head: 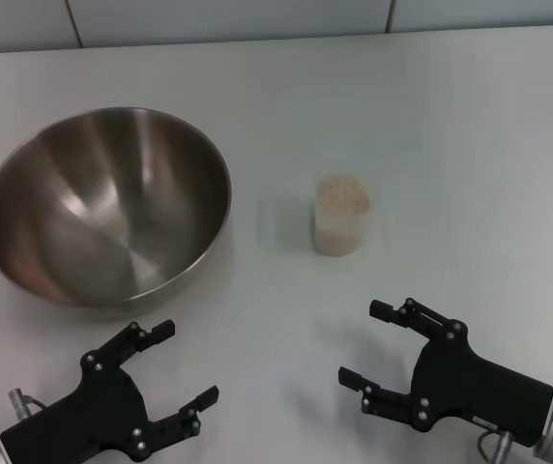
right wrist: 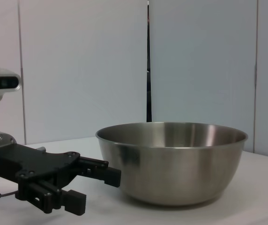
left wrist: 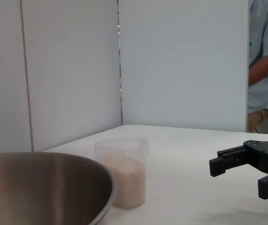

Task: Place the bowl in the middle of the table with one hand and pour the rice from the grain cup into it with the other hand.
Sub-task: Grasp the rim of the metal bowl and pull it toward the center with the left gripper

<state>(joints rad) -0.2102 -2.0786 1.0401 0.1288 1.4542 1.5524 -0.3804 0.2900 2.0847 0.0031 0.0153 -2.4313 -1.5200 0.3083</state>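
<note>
The steel bowl (head: 107,203) stands empty on the left of the white table (head: 451,126); it also shows in the left wrist view (left wrist: 40,187) and the right wrist view (right wrist: 171,161). The clear grain cup (head: 340,217) stands upright near the middle, filled with rice (head: 341,194), and shows in the left wrist view (left wrist: 123,171). My left gripper (head: 182,362) is open and empty, near the front edge just below the bowl. My right gripper (head: 366,343) is open and empty, in front of the cup and apart from it.
White wall panels (left wrist: 68,70) stand behind the table's far edge. A person in a light shirt (left wrist: 265,56) stands beyond the table on the right arm's side. Bare tabletop lies between bowl and cup and to the right of the cup.
</note>
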